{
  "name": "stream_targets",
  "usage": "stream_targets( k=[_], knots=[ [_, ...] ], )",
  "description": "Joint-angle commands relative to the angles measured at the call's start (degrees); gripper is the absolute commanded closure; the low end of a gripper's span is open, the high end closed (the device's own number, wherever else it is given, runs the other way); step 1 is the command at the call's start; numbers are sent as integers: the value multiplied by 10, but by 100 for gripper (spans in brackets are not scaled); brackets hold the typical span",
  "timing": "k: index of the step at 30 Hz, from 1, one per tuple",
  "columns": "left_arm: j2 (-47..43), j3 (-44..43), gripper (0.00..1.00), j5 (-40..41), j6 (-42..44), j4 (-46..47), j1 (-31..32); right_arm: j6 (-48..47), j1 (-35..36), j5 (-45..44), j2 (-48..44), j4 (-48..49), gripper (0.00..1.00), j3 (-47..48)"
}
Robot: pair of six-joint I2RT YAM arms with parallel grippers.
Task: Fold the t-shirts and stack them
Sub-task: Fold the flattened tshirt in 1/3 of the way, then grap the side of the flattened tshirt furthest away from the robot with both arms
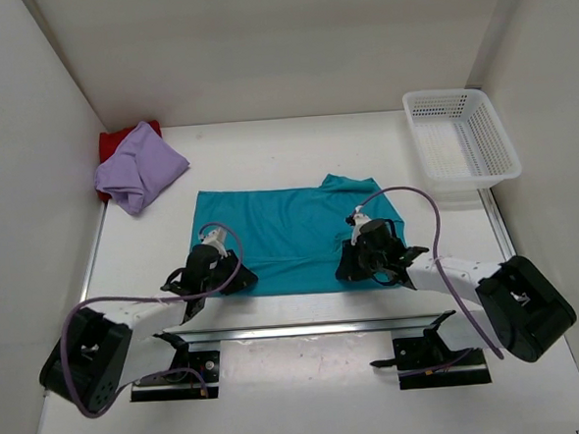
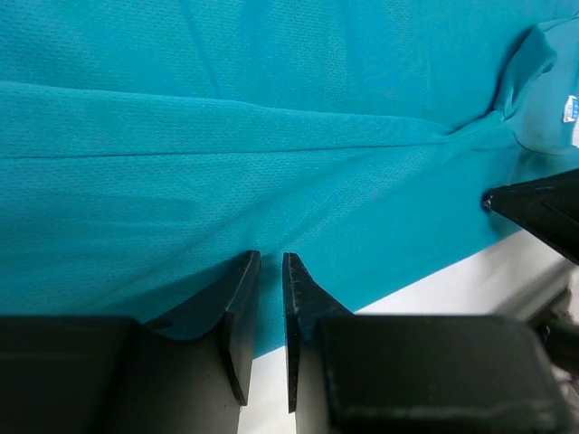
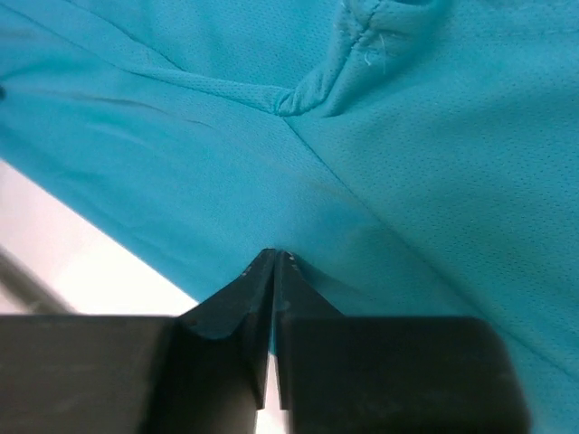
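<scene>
The teal t-shirt [image 1: 291, 239] lies spread flat at the middle of the table, and it fills the left wrist view [image 2: 271, 136] and the right wrist view [image 3: 407, 136]. My left gripper [image 1: 217, 269] is at the shirt's near left edge; its jaws [image 2: 271, 258] stand a narrow gap apart over the hem, and the cloth there lies flat. My right gripper [image 1: 368, 254] is at the near right edge, shut [image 3: 274, 255] with its tips on flat teal cloth. The lavender t-shirt [image 1: 139, 167] lies crumpled at the back left on top of the dark red t-shirt [image 1: 114, 141].
A white lattice basket [image 1: 459, 138] stands at the back right corner. White walls close in the left, back and right sides. A metal rail [image 1: 306, 329] runs along the near edge in front of the arm bases. The right arm's gripper shows at the right of the left wrist view [image 2: 543, 210].
</scene>
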State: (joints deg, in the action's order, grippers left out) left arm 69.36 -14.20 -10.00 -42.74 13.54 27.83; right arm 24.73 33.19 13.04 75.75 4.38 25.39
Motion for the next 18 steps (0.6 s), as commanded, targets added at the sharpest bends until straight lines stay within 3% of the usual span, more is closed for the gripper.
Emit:
stream_targets(
  k=[1, 5, 7, 9, 11, 14, 15, 18],
  knots=[
    [-57, 28, 71, -9, -14, -62, -7, 17, -6, 17, -38, -42, 92, -10],
    [-92, -41, 65, -10, -1, -103, -34, 1, -57, 58, -70, -67, 73, 54],
    [-95, -84, 64, 4, 9, -105, -57, 4, -98, 82, -68, -55, 69, 102],
    [-75, -124, 80, -7, 22, -87, -85, -6, -133, 70, -45, -48, 78, 137],
    [-37, -163, 94, -16, 16, -63, -127, -20, -187, 58, 18, -54, 100, 211],
    [2, -202, 89, -19, 4, -48, -150, -35, -234, -6, 105, -54, 98, 287],
    [9, -215, 83, -13, 8, -48, -154, -31, -260, 4, 145, -47, 92, 304],
    [59, -241, 80, -30, 2, -41, -190, -21, -296, 35, 237, -36, 80, 370]
  ],
)
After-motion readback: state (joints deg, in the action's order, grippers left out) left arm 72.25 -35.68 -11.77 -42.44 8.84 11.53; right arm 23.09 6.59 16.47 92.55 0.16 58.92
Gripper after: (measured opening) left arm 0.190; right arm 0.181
